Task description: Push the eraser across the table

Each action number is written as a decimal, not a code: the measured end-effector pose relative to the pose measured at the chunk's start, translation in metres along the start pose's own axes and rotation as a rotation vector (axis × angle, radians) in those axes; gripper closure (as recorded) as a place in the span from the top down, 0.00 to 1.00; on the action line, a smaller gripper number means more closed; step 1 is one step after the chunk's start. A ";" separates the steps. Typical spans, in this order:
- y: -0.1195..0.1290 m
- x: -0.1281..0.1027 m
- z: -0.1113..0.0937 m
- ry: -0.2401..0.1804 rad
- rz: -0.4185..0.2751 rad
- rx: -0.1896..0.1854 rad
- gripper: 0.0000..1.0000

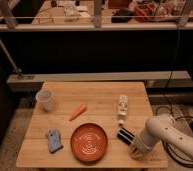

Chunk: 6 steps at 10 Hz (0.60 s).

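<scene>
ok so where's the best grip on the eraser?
Probably grip the eraser across its narrow width at mid-length, coming from straight above: it lies flat on the table, a low oblong angled beside the plate. The gripper sits close by, near the table's front edge.

On the table [101,98], the eraser [125,135] lies between the plate [89,142], left, and the pincer [135,150], right.

Lab: floor cables [182,118], jaws over table [97,95]
</scene>
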 end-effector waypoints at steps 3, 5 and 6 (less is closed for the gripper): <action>-0.004 0.004 0.000 0.004 -0.010 0.001 0.02; -0.004 0.004 -0.001 0.004 -0.009 0.002 0.02; -0.004 0.004 -0.001 0.004 -0.010 0.000 0.02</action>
